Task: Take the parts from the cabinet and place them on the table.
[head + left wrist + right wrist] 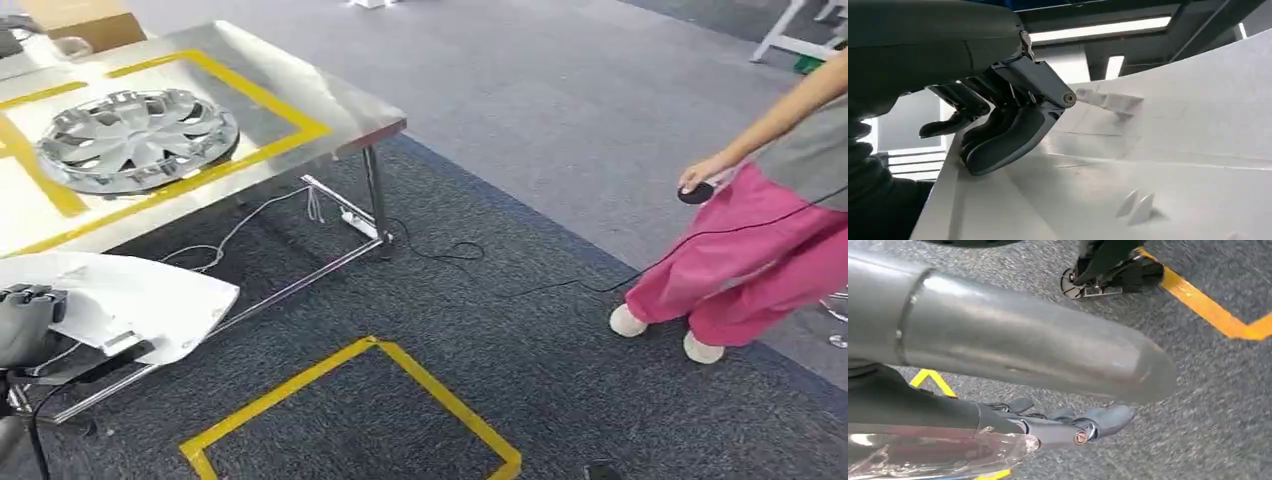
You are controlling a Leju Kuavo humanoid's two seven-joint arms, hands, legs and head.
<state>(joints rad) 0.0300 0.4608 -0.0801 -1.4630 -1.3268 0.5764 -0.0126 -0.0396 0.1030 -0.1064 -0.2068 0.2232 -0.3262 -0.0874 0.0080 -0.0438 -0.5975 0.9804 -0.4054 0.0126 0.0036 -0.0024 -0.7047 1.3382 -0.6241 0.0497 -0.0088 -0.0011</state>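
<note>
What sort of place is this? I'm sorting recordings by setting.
Probably a robot test lab or workshop. A steel table marked with yellow tape holds a silver plastic wheel cover, a yellow tape square marks the grey carpet, and the left hand holds a white moulded panel.

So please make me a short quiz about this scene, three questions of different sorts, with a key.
1. True or false: the silver wheel cover lies on the metal table.
2. Which hand grips the white panel? A left hand B right hand
3. Fill in: the person wears ___ trousers.

Key: 1 true; 2 A; 3 pink.
</note>
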